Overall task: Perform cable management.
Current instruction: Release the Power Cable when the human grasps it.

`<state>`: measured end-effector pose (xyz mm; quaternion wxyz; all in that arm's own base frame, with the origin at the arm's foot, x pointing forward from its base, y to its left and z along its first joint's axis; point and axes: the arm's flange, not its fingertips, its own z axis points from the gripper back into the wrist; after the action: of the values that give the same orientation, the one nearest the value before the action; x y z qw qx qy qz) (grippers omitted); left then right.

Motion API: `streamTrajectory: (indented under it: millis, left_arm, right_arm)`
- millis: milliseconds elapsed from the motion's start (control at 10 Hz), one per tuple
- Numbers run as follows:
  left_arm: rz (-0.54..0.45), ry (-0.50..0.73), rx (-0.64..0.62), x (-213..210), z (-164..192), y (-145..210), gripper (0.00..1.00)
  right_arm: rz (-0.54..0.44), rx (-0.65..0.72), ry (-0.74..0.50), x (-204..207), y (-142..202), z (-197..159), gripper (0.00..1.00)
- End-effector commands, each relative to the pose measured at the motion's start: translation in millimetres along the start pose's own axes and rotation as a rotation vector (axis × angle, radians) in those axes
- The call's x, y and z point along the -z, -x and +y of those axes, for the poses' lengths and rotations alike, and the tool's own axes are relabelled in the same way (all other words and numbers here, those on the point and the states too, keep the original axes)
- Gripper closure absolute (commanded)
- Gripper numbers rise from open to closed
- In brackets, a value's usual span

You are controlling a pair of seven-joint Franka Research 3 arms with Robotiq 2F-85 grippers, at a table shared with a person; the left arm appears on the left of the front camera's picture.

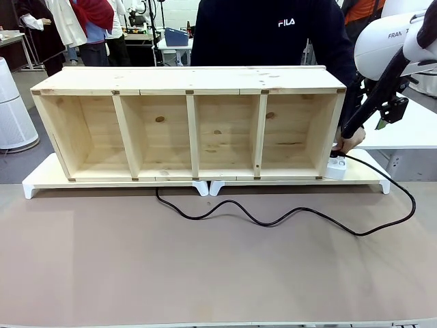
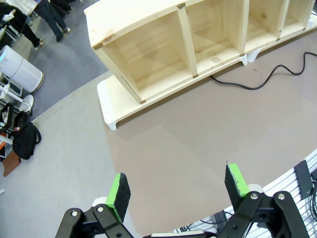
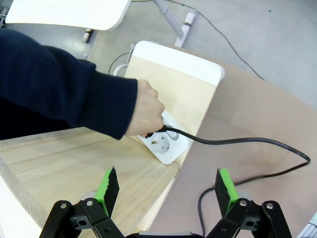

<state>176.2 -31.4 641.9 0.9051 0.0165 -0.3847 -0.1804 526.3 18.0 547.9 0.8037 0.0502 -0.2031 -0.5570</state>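
The cable (image 1: 273, 223) is a thin black cord lying in loose waves on the brown table in front of the wooden shelf (image 1: 191, 130). One end disappears under the shelf's middle. The other end loops round the right side to a small white power strip (image 1: 336, 166). A person's hand (image 3: 146, 114) grips the plug end of the cable (image 3: 237, 141) at the power strip (image 3: 166, 144). My right gripper (image 3: 166, 186) hovers open above the shelf's right end, empty. Empty too, my left gripper (image 2: 177, 186) hangs open over the table's left front, far from the cable (image 2: 250, 88).
The shelf stands on white risers (image 1: 41, 181) along the far half of the table. The person in a dark top (image 1: 273, 34) stands behind it. My right arm (image 1: 382, 41) reaches in at the upper right. An aluminium frame (image 2: 297, 178) borders the table edge.
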Motion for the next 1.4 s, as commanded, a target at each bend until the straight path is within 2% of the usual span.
streamTrajectory:
  millis: [0,1300]
  left_arm:
    - [0.002,0.002,0.002,0.3,0.5,0.4,0.0]
    - [0.002,0.002,0.002,0.3,0.5,0.4,0.0]
  right_arm:
    - [0.0,-0.001,0.002,0.5,0.1,-0.2,0.0]
    - [0.0,-0.001,0.002,0.5,0.1,-0.2,0.0]
